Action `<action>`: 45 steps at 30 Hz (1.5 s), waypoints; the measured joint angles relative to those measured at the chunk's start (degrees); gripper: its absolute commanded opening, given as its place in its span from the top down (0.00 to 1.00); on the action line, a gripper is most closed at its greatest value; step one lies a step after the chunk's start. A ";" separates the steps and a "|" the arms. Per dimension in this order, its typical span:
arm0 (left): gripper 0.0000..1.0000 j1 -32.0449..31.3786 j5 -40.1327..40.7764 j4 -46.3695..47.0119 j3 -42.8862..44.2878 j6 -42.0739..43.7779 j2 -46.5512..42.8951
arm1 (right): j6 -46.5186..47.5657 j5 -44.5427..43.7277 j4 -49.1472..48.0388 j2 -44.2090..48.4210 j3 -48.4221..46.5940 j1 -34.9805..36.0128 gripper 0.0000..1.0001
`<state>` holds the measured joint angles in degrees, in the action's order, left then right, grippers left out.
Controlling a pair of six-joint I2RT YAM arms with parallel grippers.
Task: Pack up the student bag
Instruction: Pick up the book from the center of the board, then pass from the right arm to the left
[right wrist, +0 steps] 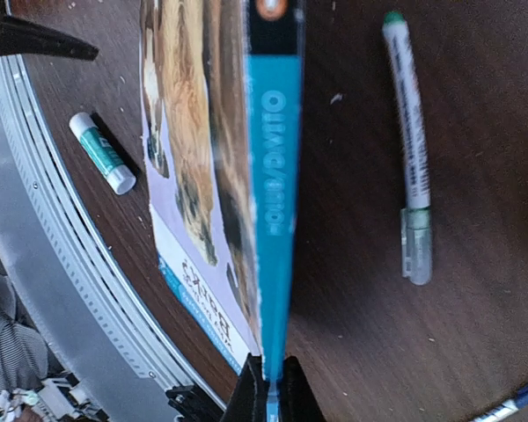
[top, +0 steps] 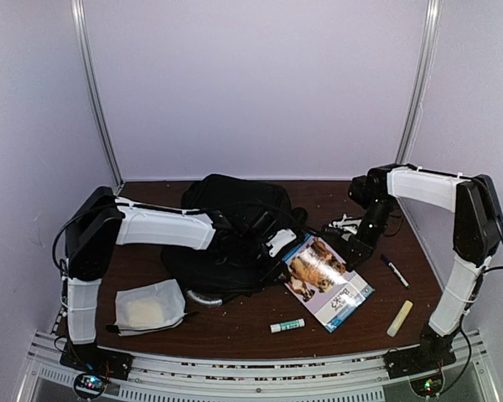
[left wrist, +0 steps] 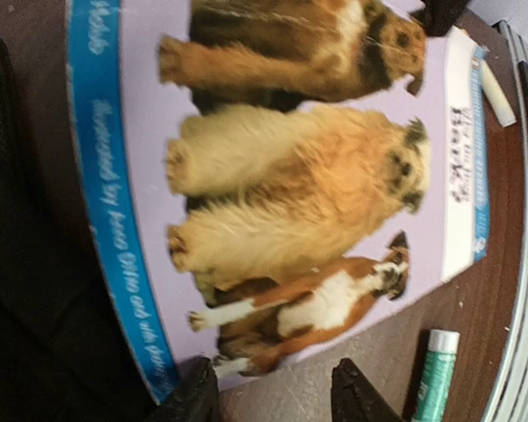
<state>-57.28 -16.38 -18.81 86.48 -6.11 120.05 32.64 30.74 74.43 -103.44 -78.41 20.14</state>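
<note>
Your right claw (right wrist: 268, 391) is pinched on the blue edge of the book (right wrist: 273, 176), tipping it up, probably to slide it into the student bag (top: 235, 197) right beside your left claw (left wrist: 273, 391), which hangs spread over the cover.

Soft, even light with a faint violet cast fills the white-walled booth (top: 260, 84). From above, everything looks dim and grainy; the black student bag (top: 235, 201) reads as a near-featureless dark mass on the brown table (top: 226, 335). The left wrist view of the picture book (left wrist: 290, 176) is close and softly blurred. The right wrist view bends the table's near edge, with pale sheen on the wood.
</note>
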 measured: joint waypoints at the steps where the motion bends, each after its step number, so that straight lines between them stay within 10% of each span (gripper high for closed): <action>1: 0.51 0.15 -0.04 -0.59 -0.79 0.68 -2.27 | 0.57 -0.31 0.90 1.16 -1.53 0.02 1.00; 11: 0.43 2.73 0.33 -0.55 -1.51 3.43 -18.10 | 7.02 -6.56 6.47 7.67 -9.88 1.95 1.00; 21: 0.41 5.46 -8.22 3.39 0.24 1.25 -13.11 | 9.73 -10.25 6.99 9.88 -11.17 7.78 1.00; 23: 0.19 5.42 -11.43 4.52 0.22 0.83 -12.22 | 10.10 -10.36 6.93 10.54 -11.50 8.63 1.00; 25: 0.18 5.38 -14.99 5.75 0.26 0.46 -11.65 | 10.51 -10.75 7.04 10.91 -11.82 9.38 1.00; 32: 0.49 5.25 -21.31 7.54 1.09 -1.16 -8.79 | 10.75 -11.69 7.21 10.93 -13.77 11.04 1.00; 36: 0.91 5.18 -23.91 6.86 3.30 -1.07 -6.49 | 11.06 -11.93 7.30 10.93 -15.04 12.35 1.00; 42: 1.00 5.16 -28.96 6.34 4.02 -1.36 -5.84 | 11.56 -13.49 7.41 11.02 -15.23 13.31 0.97; 45: 1.00 5.35 -29.92 6.40 4.02 -1.92 -5.84 | 11.67 -13.51 7.28 11.54 -15.26 13.49 0.71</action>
<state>-51.92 -46.30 -12.40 90.50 -8.03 114.21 44.31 17.23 81.71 -91.90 -93.67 33.63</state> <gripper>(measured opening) 0.039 0.078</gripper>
